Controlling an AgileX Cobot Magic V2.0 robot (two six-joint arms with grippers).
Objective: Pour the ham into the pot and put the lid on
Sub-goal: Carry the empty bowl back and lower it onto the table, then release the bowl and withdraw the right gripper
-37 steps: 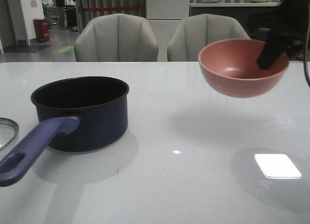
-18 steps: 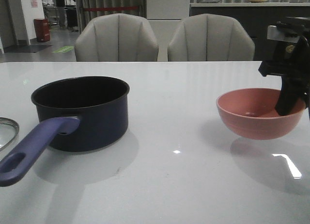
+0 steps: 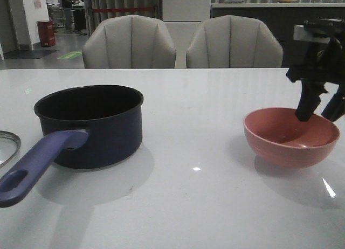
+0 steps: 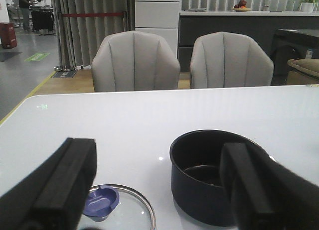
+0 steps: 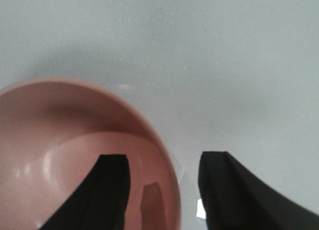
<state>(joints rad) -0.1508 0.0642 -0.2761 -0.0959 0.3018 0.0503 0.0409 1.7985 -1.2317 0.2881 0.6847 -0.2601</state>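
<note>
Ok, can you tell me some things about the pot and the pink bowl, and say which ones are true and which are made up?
1. The pink bowl sits on the table. True.
2. The lid is on the pot. False: it lies on the table beside the pot, which is uncovered.
3. The right gripper squeezes the bowl's rim. False: its jaws are spread, one finger inside the rim and one outside.
4. The left gripper is open and holds nothing. True.
5. The bowl is full of ham. False: no ham shows in it.
</note>
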